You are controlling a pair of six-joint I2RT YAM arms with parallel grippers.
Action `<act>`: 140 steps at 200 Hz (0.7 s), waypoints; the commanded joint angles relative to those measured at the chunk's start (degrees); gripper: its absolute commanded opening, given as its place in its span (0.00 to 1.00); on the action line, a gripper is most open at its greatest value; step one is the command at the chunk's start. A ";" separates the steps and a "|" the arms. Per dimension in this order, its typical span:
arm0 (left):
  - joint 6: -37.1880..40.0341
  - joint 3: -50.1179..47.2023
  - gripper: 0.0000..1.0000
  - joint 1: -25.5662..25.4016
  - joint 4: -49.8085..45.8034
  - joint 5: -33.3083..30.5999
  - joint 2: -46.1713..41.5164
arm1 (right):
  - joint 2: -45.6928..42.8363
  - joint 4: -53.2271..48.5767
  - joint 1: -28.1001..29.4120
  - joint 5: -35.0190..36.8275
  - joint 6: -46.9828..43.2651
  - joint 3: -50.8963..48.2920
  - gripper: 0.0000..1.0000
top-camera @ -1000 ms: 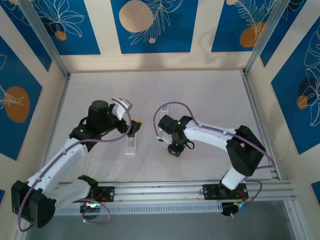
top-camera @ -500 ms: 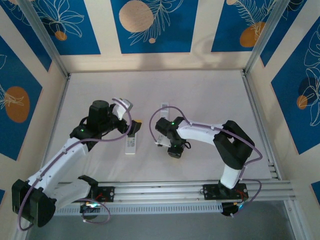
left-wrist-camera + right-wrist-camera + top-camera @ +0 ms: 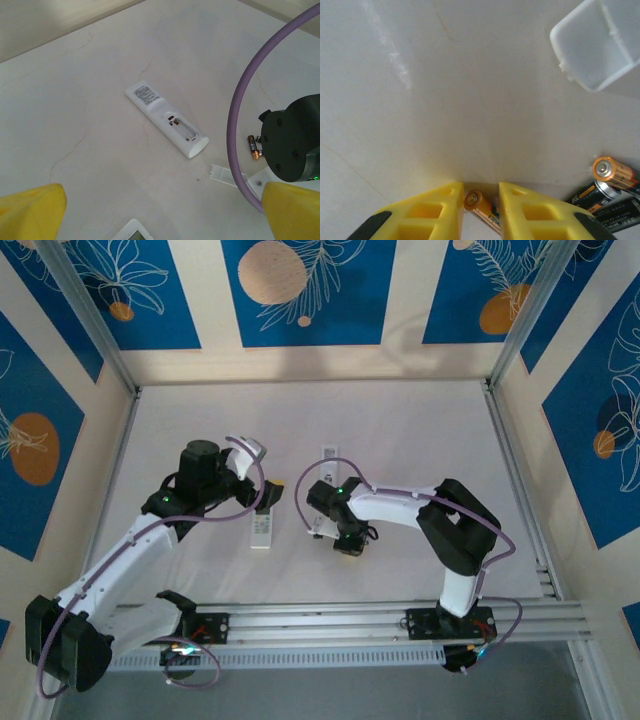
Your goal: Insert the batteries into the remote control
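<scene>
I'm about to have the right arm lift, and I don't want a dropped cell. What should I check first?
1. Right end effector straddles one battery: ok.
2. Grip fully closed on that battery: no.
3. Spare batteries lie apart from that one: ok.
4. Remote control lies with its open compartment facing up: ok.
5. Left end effector open and holding nothing: ok.

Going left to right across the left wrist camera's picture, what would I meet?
White remote, its battery bay open → flat white plastic piece → battery → other arm's black body.
</scene>
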 commanded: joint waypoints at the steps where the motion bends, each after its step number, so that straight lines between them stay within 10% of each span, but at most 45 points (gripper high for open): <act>1: -0.41 0.92 1.00 0.32 -0.14 1.61 0.47 | 1.54 1.27 0.00 0.78 -0.04 0.29 0.23; 94: -0.59 0.92 1.00 0.32 -0.13 1.71 0.33 | -1.72 0.23 -0.71 1.78 4.57 2.79 0.25; 140: -0.55 0.99 1.00 0.32 -0.35 1.47 0.16 | -12.48 -1.45 -0.32 8.37 45.77 8.14 0.45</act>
